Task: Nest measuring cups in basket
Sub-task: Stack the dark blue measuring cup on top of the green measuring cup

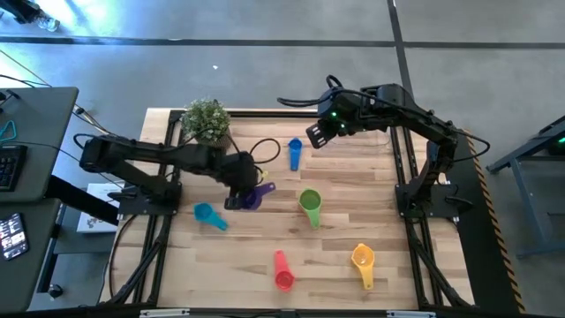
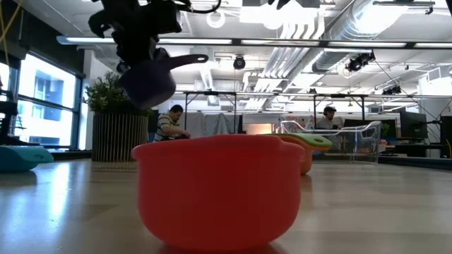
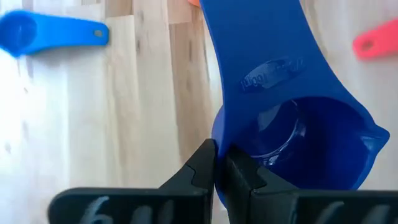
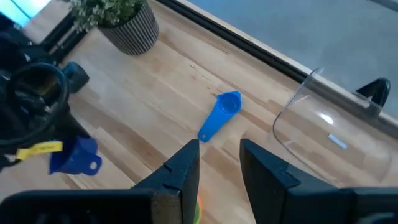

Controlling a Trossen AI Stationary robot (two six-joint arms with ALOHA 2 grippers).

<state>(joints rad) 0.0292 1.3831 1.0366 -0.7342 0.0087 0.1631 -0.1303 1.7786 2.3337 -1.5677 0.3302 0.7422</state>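
Observation:
My left gripper (image 1: pixel 240 187) is shut on the purple measuring cup (image 1: pixel 253 196), mid-table; in the low view that cup (image 2: pixel 148 81) hangs in the air under the gripper (image 2: pixel 138 42). My right gripper (image 4: pixel 221 163) is open and hovers near the far edge, above the small blue cup (image 4: pixel 219 116) and beside the clear basket (image 4: pixel 326 127). The blue cup (image 1: pixel 294 153), green cup (image 1: pixel 310 204), teal cup (image 1: pixel 208 215), red-pink cup (image 1: pixel 282 270) and orange cup (image 1: pixel 363 261) lie apart on the table. My left gripper pinches the purple cup's side wall at the rim (image 3: pixel 219 127), one finger inside the bowl and one finger (image 3: pixel 199 167) outside. The fingers come from above, pointing down. The cup is lifted clear of the table, tilted, its handle (image 2: pixel 189 61) sticking out sideways.
A potted plant (image 1: pixel 207 120) stands at the table's far left corner. The basket (image 2: pixel 346 140) sits near the far edge, under the right arm. Black frame rails run along the table's left and right sides. Bare wood lies between the scattered cups.

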